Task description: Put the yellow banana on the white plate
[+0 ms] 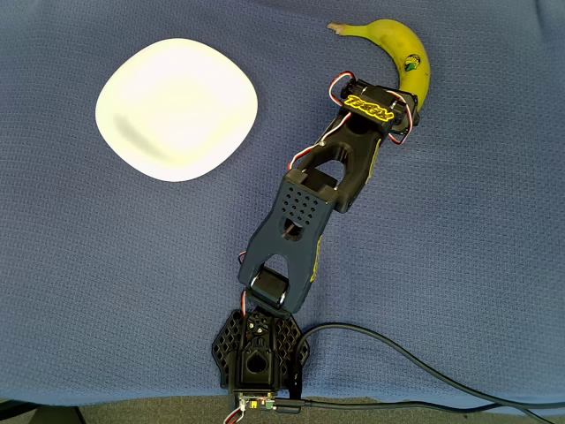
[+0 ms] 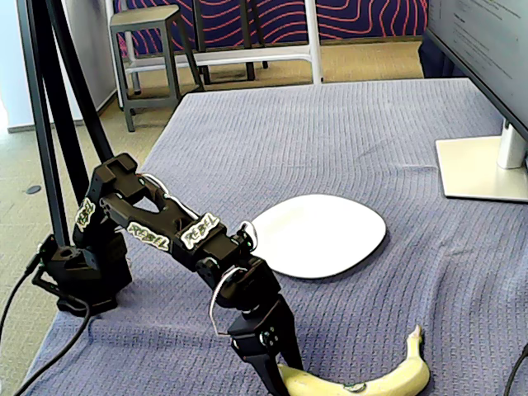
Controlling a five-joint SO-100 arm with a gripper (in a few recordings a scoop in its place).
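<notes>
pincer (image 2: 285,371) touching yellow banana (image 2: 371,379), grip unclear

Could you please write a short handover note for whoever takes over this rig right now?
Hand: lowered onto one end of the banana, the end away from its stem; whether it is closed on the fruit cannot be told.
Banana: lying on the blue cloth, apart from the plate, not lifted.
Plate: nothing on it.
Done: the approach to the banana.
Left: lift, carry over to the plate, set the banana down and release.
</notes>
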